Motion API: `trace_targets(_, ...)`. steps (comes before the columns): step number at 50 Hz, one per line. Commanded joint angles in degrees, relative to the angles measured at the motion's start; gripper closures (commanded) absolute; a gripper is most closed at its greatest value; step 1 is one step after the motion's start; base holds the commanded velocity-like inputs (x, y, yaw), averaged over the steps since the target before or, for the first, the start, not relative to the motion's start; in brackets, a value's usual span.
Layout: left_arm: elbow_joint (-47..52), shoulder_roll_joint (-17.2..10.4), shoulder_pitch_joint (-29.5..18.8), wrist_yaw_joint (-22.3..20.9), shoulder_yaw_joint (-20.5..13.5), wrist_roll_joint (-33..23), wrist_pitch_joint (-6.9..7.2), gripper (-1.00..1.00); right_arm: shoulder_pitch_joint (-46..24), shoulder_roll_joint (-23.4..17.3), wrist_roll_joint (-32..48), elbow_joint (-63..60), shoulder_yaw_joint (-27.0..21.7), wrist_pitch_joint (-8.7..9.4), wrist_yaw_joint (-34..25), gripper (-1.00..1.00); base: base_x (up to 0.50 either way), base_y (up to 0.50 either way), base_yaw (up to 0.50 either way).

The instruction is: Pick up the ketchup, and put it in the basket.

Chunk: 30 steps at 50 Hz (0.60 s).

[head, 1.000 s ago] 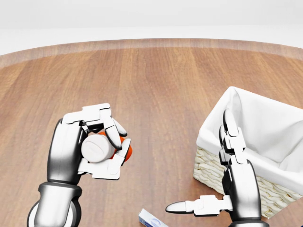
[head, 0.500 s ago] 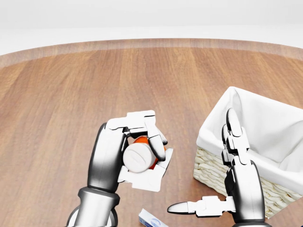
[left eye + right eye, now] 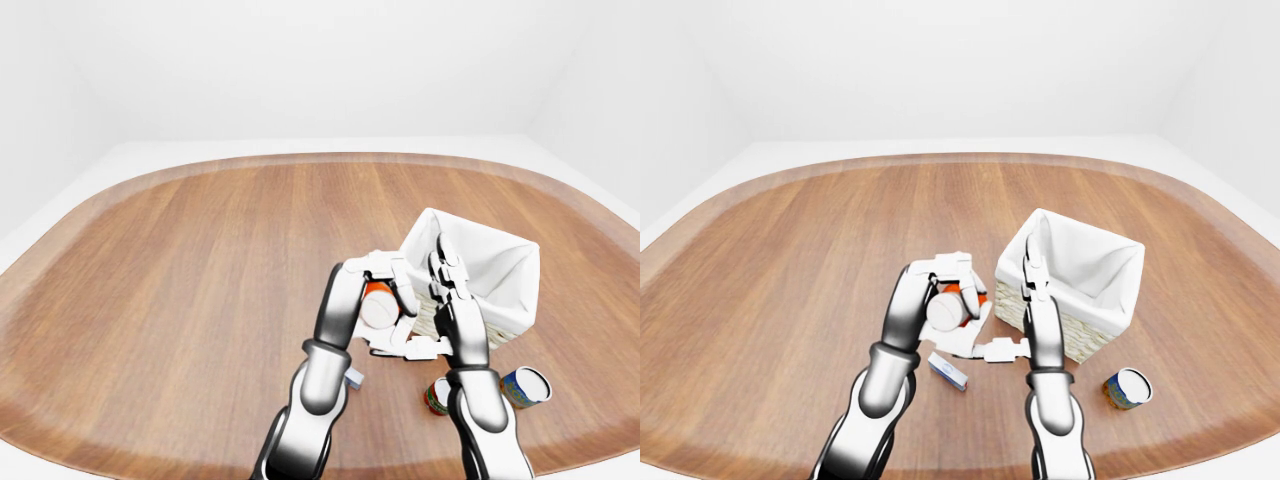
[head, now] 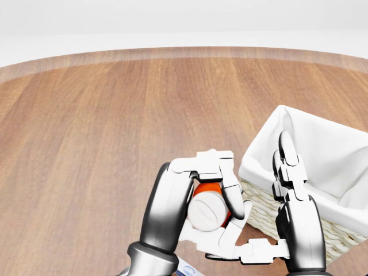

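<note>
Above the wooden table (image 4: 86, 115), the left hand (image 4: 210, 198) grips the ketchup (image 4: 208, 208), cap toward the camera; the basket (image 4: 322, 149) lies just to its right, the splayed, empty right hand (image 4: 284, 230) between.

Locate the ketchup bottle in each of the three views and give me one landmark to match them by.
Left-eye view: ketchup bottle just right of centre, in the left hand.
Head view: lower centre, white cap toward the camera.
Right-eye view: just left of centre, in the same hand.
Shared landmark: the basket, immediately right of the bottle in every view.
</note>
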State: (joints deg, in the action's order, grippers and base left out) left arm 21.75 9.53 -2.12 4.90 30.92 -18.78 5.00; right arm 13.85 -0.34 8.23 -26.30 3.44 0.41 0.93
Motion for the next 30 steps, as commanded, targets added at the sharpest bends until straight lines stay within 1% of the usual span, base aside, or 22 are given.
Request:
trace_targets(1,1.7,1.3,-0.3,3.4,4.5,1.3,0.0,0.92,0.0,0.0,-0.1,-0.3,-0.3,0.13,-0.1,-1.0,0.0,0.0,0.0)
trace_targets(4,1.9,1.7,-0.3,3.8,5.6,1.0,0.0,0.92,0.2,0.0,-0.3,-0.6,-0.4,0.07,-0.2,-1.0,0.0,0.0,0.0)
trace_targets(10,2.1,1.9,-0.5,3.9,6.4,0.7,0.0,0.92,0.3,0.1,-0.2,-0.8,-0.4,0.28,-0.2,-1.0,0.0,0.0,0.0)
trace_targets(20,2.2,1.7,0.4,4.9,9.2,0.0,0.0,0.92,0.3,0.1,0.2,-0.4,-0.3,-0.08,0.1,-1.0,0.0,0.0,0.0)
trace_targets(30,0.0,2.7,0.5,6.3,11.6,0.5,0.0,0.92,1.5,-0.1,0.5,-2.5,0.0,0.09,0.1,-1.0,0.0,0.0,0.0)
